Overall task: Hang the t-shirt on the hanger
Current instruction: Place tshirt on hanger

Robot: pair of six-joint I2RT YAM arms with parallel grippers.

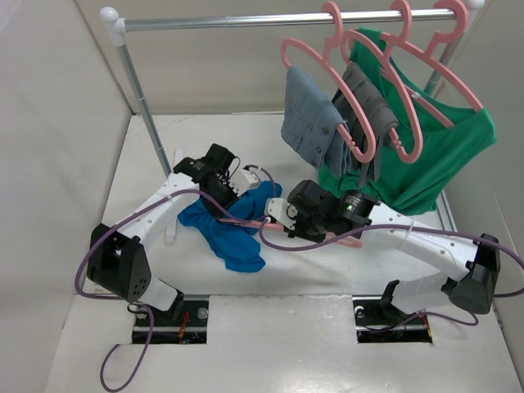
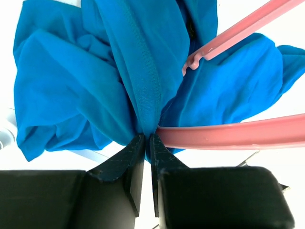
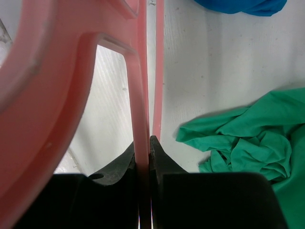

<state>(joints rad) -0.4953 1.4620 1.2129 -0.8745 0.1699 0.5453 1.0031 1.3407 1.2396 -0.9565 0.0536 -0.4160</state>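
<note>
The blue t-shirt (image 1: 229,225) lies crumpled on the white table between the arms. My left gripper (image 1: 236,196) is shut on a fold of it; the left wrist view shows the fabric (image 2: 143,86) pinched between the jaws. The salmon-pink hanger (image 1: 246,221) reaches from my right gripper into the shirt, its bars (image 2: 228,136) crossing the left wrist view. My right gripper (image 1: 288,219) is shut on the hanger's thin bar (image 3: 142,109), which runs up between its jaws, with the hook part (image 3: 43,86) close at the left.
A metal clothes rail (image 1: 278,18) stands at the back. It carries several pink hangers with grey garments (image 1: 315,123) and a green shirt (image 1: 442,151), whose hem (image 3: 257,143) lies on the table by the right gripper. Grey walls close both sides.
</note>
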